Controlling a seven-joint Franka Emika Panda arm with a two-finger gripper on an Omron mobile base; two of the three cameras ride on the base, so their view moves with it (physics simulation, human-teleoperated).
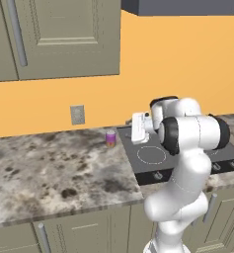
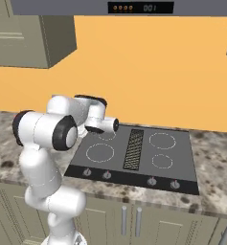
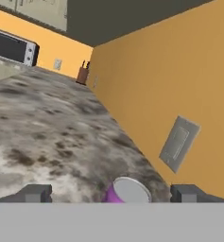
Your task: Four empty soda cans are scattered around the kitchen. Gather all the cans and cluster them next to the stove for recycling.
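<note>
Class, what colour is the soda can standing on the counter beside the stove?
Purple-pink soda can with a silver top, best seen in the left base view.

The purple-pink soda can with a silver top (image 3: 126, 191) stands upright on the mottled grey stone table (image 3: 47, 132), low in the hand view. Either side of it rise the two dark grey fingertips (image 3: 35, 193) of the hand (image 3: 111, 194), set wide apart with the can between them and touching neither. Just beyond the can, a grey wall plate (image 3: 178, 143) sits on the orange wall (image 3: 179, 71). Far from the can along that same wall stands a small brown knife block (image 3: 83, 72), and farther still a silver and black microwave (image 3: 12, 46) at the table's far end.
</note>
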